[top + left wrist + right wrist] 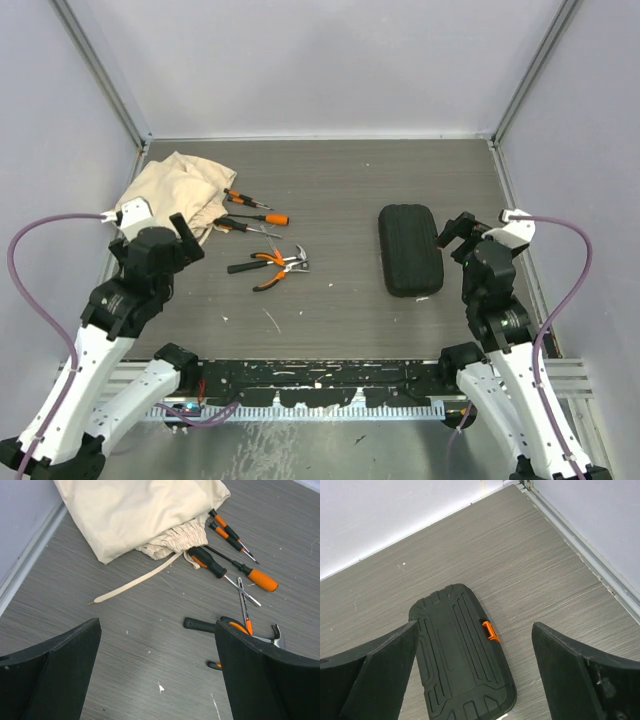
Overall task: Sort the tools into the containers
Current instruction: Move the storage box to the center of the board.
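Screwdrivers (207,562), perhaps four; one hammer (277,636)

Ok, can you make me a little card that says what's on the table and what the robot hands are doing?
table: grey, wood-grain
by left arm: crumpled beige cloth bag
tools: screwdrivers, pliers, small hammer, loose beside the bag
by right arm: black case, shut, orange latch
left gripper: open, empty, near the tools
right gripper: open, empty, above the case
sorted yet: nothing
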You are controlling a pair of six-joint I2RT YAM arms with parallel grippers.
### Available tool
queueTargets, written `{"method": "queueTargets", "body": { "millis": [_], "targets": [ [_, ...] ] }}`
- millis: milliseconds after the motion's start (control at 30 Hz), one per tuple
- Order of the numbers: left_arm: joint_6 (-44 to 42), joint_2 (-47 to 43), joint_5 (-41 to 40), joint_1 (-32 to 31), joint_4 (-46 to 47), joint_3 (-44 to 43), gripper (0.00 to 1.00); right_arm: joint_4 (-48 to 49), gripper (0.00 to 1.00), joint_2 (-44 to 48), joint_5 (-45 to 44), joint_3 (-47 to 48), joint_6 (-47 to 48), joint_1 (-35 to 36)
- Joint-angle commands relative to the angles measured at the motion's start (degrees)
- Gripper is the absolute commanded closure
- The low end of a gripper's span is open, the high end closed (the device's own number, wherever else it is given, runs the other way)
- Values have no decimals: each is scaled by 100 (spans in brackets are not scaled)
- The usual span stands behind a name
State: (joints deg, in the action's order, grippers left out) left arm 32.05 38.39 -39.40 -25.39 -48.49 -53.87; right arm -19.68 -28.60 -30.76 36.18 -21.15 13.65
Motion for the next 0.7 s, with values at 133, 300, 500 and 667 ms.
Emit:
{"method": "queueTargets", "body": {
  "millis": [133, 300, 500, 667],
  "targets": [
    [-271, 706, 1436, 702, 141, -688, 3, -198, 1, -783, 909, 931, -209, -607],
    [-365, 1019, 1849, 918, 156, -878, 2, -362, 0, -1246, 1105, 1277, -322, -804],
    [-461, 1301, 1981, 1038, 116, -980, 2, -588, 0, -1909, 1221, 1539, -468, -905],
    [-534, 1476, 1913, 1072, 103, -967, 2, -696, 0, -2659, 2152, 1728, -265, -942]
  ]
}}
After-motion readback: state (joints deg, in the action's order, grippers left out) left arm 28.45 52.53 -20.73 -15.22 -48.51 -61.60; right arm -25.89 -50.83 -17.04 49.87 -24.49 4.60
